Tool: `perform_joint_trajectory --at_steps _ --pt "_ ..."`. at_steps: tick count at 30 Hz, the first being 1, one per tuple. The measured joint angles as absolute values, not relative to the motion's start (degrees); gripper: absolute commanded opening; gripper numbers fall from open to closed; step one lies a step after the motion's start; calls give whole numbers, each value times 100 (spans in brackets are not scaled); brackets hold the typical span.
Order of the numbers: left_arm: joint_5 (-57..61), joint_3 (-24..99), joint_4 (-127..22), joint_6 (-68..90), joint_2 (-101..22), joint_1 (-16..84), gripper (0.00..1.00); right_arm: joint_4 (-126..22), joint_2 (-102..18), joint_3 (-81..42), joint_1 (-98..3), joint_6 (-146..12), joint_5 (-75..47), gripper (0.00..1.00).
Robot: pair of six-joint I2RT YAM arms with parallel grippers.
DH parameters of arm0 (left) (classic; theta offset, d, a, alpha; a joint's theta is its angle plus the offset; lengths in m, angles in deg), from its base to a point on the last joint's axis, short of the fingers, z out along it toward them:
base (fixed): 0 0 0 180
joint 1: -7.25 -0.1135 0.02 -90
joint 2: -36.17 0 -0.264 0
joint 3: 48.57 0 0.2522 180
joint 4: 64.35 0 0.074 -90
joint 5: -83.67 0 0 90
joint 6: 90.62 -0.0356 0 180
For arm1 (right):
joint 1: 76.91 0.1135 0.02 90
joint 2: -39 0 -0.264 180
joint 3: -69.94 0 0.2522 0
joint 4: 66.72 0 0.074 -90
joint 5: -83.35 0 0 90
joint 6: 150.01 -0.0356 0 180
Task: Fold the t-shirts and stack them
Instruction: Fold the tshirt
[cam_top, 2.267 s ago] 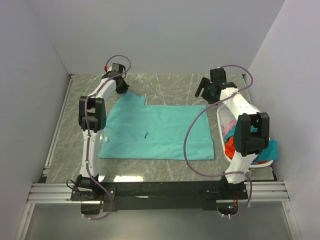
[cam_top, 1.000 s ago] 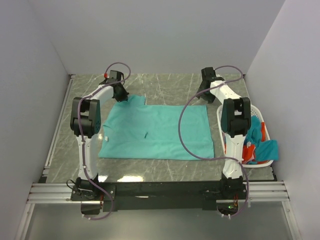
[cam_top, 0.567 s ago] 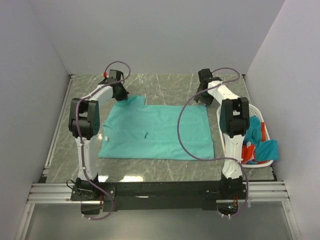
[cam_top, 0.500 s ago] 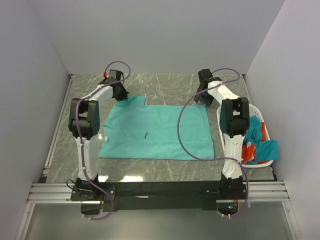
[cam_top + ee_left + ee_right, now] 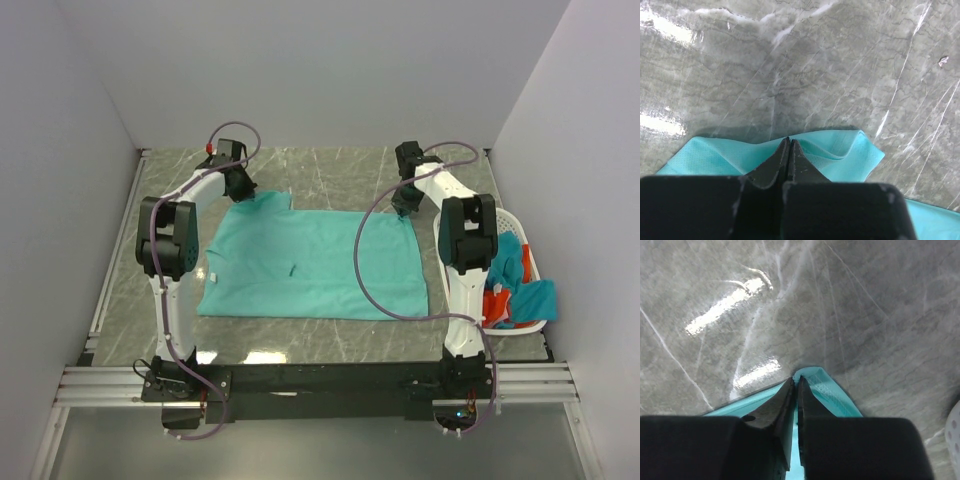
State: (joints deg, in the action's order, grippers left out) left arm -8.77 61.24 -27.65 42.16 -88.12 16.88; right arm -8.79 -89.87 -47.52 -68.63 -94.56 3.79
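A teal-green t-shirt [image 5: 315,262] lies spread flat on the marble table. My left gripper [image 5: 243,186] is shut on its far left corner; in the left wrist view the black fingers [image 5: 771,167] pinch the cloth's edge [image 5: 840,157]. At the far right corner my right gripper [image 5: 405,203] is shut too, its fingertips [image 5: 786,392] clamped on the hemmed corner [image 5: 827,392]. Other t-shirts, orange-red [image 5: 494,302] and blue-teal [image 5: 535,296], are heaped in the basket at the right.
A white lattice laundry basket [image 5: 522,327] stands by the right wall, next to the right arm's base. Bare marble [image 5: 330,170] runs behind the shirt up to the back wall. Purple cables loop off both arms, the right arm's over the shirt.
My right gripper came down onto the shirt's far right corner and closed on it. The left gripper kept its hold on the far left corner.
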Motion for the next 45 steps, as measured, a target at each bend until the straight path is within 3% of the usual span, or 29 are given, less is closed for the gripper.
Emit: perform_joint_trajectory --at_steps 2,11,34,45 --pt "-874 6084 -2786 4225 -8786 1688 0 -881 -8983 -4728 -6863 -9464 416 0" --pt "-872 5501 -2992 4230 -8246 1730 0 -1144 -8710 -4441 -6732 -9169 497 0" --pt "-986 2181 -3787 4514 -5167 1931 0 -1655 -6299 -2105 -6052 -9128 971 0" --pt "-1239 1413 -3737 4737 -3949 1935 0 -1806 -5484 -1290 -6015 -9121 962 0"
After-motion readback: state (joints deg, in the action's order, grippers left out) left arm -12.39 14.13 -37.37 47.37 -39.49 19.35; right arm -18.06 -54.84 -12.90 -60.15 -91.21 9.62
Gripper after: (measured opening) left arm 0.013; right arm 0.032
